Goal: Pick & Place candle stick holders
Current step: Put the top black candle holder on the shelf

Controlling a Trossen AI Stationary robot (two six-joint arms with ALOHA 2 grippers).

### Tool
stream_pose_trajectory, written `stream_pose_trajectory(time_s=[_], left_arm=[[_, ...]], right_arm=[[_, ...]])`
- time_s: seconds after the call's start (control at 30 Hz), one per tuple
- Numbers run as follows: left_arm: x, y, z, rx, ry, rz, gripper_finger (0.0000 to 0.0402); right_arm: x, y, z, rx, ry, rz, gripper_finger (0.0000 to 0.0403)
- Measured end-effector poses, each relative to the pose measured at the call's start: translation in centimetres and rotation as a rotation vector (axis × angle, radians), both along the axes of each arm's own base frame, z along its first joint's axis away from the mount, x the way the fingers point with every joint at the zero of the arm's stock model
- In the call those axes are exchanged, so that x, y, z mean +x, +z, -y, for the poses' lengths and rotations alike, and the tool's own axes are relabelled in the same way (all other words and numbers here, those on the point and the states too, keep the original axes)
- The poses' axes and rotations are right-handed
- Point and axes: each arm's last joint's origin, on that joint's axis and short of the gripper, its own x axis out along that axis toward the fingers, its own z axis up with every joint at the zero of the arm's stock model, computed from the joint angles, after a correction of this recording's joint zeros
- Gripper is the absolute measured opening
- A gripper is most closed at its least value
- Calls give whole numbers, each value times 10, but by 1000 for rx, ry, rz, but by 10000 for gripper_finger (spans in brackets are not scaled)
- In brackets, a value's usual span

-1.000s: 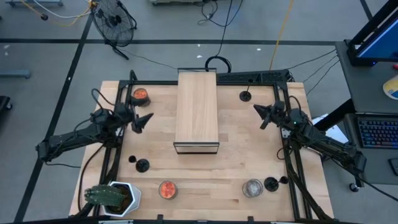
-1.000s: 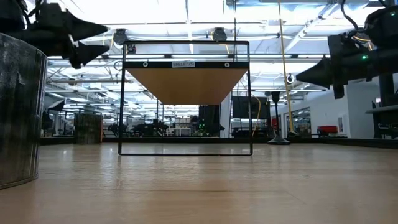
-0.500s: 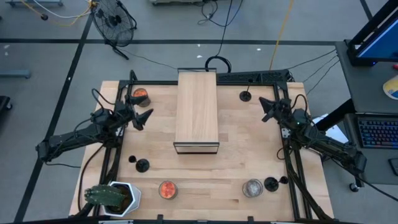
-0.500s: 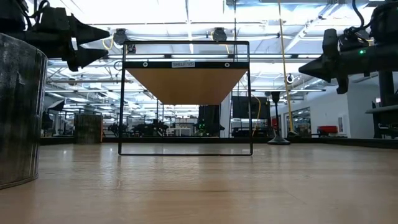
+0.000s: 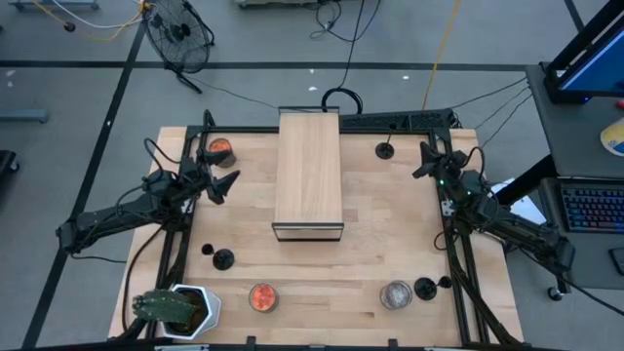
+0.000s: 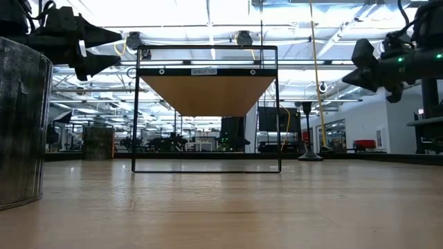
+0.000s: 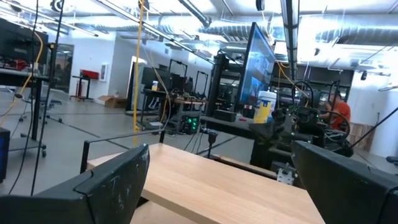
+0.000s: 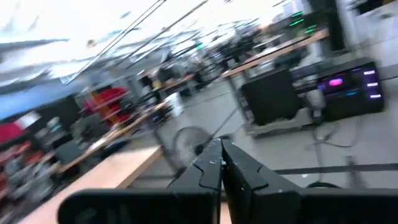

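Three small black candle stick holders stand on their disc bases on the wooden table: one at the far right [image 5: 385, 150], one near left [image 5: 222, 258], one near right [image 5: 425, 288]. The wooden shelf [image 5: 308, 175] lies in the middle, its black-framed open end toward the near edge; it also shows in the low view [image 6: 208, 93]. My left gripper [image 5: 226, 183] hovers open and empty left of the shelf, its fingers wide apart in the left wrist view [image 7: 217, 186]. My right gripper [image 5: 424, 161] hovers shut and empty at the right, near the far-right holder; its fingers meet in the right wrist view [image 8: 221, 168].
Red candle tins stand at the far left [image 5: 220, 149] and near middle [image 5: 261, 296], a silver tin [image 5: 396, 293] near right, and a potted plant [image 5: 175, 308] at the near left corner. A dark cylinder [image 6: 21, 124] stands close on the low view's left.
My right gripper has drawn back toward the table's right and far edges and risen a little, turning its tips more toward the far side. My left gripper has not moved. Nothing on the table has moved.
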Motion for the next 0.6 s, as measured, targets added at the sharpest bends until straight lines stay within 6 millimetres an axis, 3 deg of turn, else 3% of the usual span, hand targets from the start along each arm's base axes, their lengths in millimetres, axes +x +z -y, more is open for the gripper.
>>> stream_pose_trajectory(time_s=[0.2, 0.33, 0.6], left_arm=[[0, -1, 0, -3, 3, -7, 397], [1, -2, 0, -11, 4, -24, 397], [1, -2, 0, -10, 4, -21, 397]], right_arm=[[9, 0, -2, -81, 208, -106, 0], [13, 5, 0, -169, 212, -138, 10], [26, 21, 8, -196, 202, -251, 98]])
